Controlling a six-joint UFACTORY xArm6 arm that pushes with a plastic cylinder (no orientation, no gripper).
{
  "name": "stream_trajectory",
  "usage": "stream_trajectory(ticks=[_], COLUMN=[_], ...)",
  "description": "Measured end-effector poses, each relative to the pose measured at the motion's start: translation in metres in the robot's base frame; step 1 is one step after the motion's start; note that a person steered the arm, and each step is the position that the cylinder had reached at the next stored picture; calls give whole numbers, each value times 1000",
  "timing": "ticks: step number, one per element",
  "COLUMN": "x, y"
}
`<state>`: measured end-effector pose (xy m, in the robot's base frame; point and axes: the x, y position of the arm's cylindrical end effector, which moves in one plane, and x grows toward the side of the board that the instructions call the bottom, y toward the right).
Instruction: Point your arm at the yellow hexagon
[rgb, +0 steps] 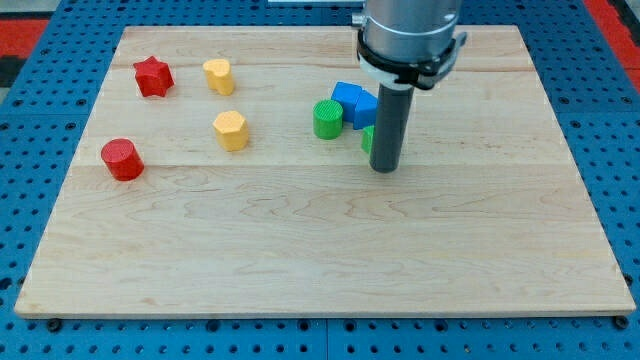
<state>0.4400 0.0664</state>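
Observation:
The yellow hexagon sits on the wooden board, left of centre. My tip rests on the board well to the hexagon's right, just below a cluster of blocks. The rod hides most of a green block right behind it. A second yellow block, of unclear shape, lies above the hexagon near the view's top.
A green cylinder and a blue block sit together just left of the rod. A red star lies at the upper left. A red cylinder lies at the left. Blue pegboard surrounds the board.

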Motion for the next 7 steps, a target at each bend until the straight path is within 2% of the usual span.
stream_trajectory(ticks=[2, 3, 5, 7], x=[-13, 15, 22, -7], y=[0, -2, -115, -196])
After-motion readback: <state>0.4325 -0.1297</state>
